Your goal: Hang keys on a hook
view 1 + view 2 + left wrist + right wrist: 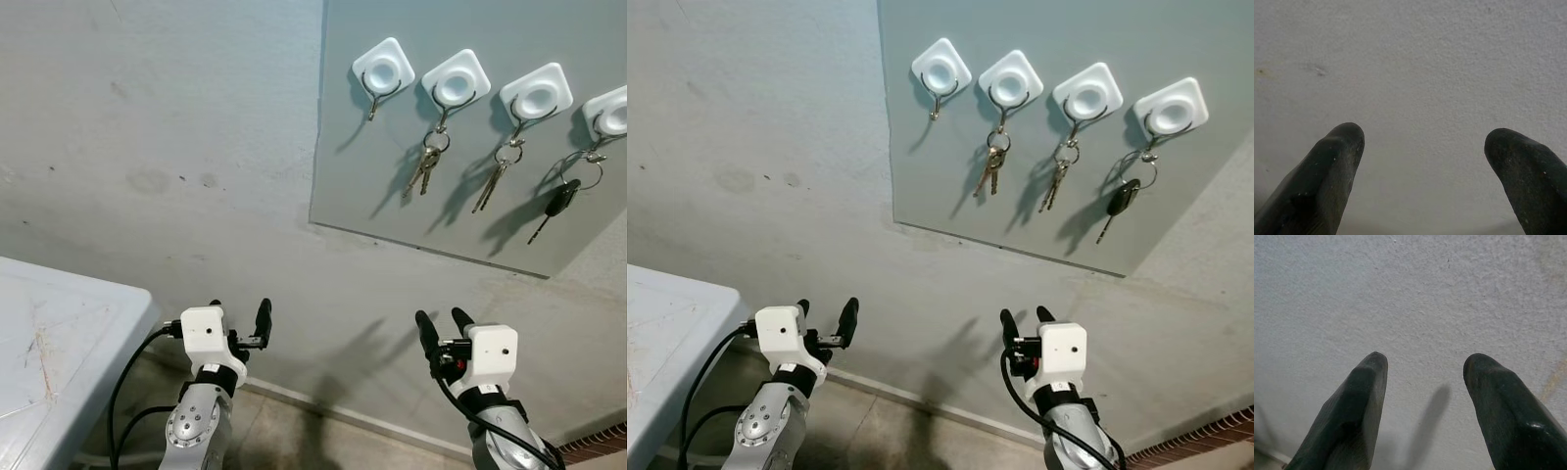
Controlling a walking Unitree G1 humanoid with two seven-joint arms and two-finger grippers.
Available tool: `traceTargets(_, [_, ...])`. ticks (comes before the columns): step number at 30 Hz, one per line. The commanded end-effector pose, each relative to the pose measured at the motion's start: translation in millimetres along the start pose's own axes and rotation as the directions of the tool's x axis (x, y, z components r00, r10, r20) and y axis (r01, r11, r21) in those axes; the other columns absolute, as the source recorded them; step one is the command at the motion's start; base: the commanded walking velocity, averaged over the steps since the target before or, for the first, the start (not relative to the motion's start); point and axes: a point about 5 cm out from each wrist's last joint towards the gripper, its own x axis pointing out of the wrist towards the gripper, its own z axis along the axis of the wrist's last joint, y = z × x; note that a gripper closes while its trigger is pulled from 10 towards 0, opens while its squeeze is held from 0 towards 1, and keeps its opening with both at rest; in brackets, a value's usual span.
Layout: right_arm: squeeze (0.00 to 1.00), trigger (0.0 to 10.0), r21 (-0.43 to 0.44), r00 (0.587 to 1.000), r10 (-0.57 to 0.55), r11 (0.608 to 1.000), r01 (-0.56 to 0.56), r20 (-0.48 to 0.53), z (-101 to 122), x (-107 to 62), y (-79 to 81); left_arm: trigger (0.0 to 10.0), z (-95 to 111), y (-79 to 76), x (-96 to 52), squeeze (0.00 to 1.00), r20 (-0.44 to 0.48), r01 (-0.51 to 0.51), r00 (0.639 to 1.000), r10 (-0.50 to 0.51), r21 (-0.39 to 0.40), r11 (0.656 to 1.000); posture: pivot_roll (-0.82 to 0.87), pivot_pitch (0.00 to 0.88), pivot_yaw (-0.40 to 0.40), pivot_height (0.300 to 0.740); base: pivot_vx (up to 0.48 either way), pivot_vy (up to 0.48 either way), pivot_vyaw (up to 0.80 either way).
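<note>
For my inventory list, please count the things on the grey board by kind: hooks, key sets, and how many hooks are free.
White hooks: 4 (first one)
Key sets hanging: 3 (two plain bunches, one black car key)
Free hooks: 1, the leftmost
Total things on the grey board: 7

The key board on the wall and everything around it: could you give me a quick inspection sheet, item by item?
Surface: grey board fixed to a rough plaster wall.
Job's things: four white hooks in a row; the leftmost hook is bare; the second hook holds a key bunch; the third hook holds another bunch; the fourth hook holds a black-headed car key.
Clutter: nothing seen.
Grippers: left gripper and right gripper both open, holding nothing, below the board and apart from it.
Cables: black cables run along both forearms.
Surroundings: white table corner to the left; floor below the wall.
</note>
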Motion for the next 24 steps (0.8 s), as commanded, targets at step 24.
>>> traceTargets(24, [0.0,10.0,-0.026,0.983,-0.049,0.999,0.045,-0.175,-44.0,-11.1,-21.3,10.0,-33.7,11.0,-7.2,0.0,-0.109,-0.015,0.994,0.018,0.031,0.999,-0.03,0.067,-0.044,0.74,0.0,0.0,0.0])
